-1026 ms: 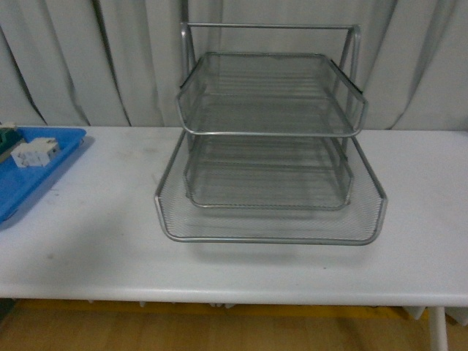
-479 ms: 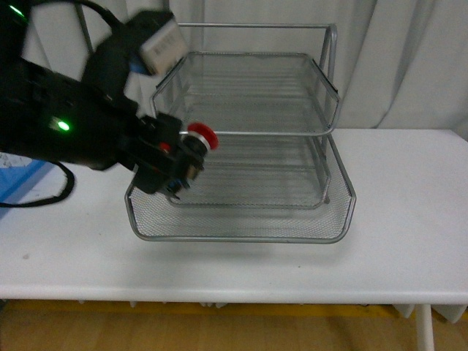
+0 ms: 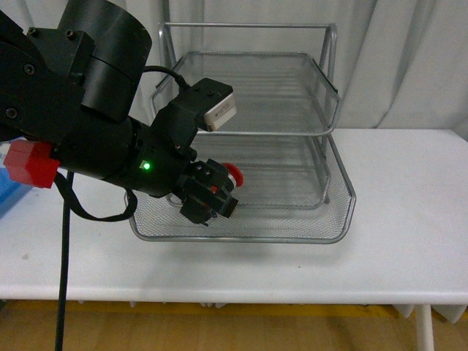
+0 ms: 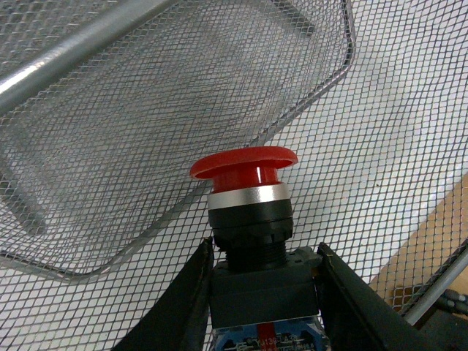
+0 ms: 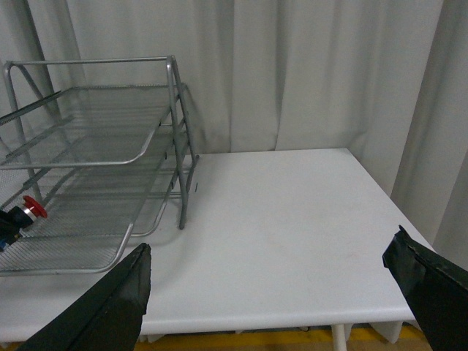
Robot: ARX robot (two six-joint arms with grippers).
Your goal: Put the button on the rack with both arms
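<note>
The button (image 3: 232,174) has a red mushroom cap and a dark blocky body. My left gripper (image 3: 213,196) is shut on its body and holds it over the front left part of the bottom tray of the silver wire-mesh rack (image 3: 248,95). In the left wrist view the button (image 4: 245,165) stands between the fingers (image 4: 191,296) of the gripper (image 4: 263,252), just above the rack's mesh (image 4: 110,110). My right gripper (image 5: 270,292) is open and empty above the table, to the right of the rack (image 5: 88,146). The button (image 5: 33,207) shows small there.
The rack stands on a white table (image 3: 409,219) with a grey curtain behind. A sliver of a blue tray (image 3: 7,199) shows at the far left, mostly hidden by my left arm. The table's front edge (image 5: 256,322) lies near the right gripper.
My left arm has come into view with the button. It has carried it lower and to the right, from in front of the upper tray to over the bottom tray.
</note>
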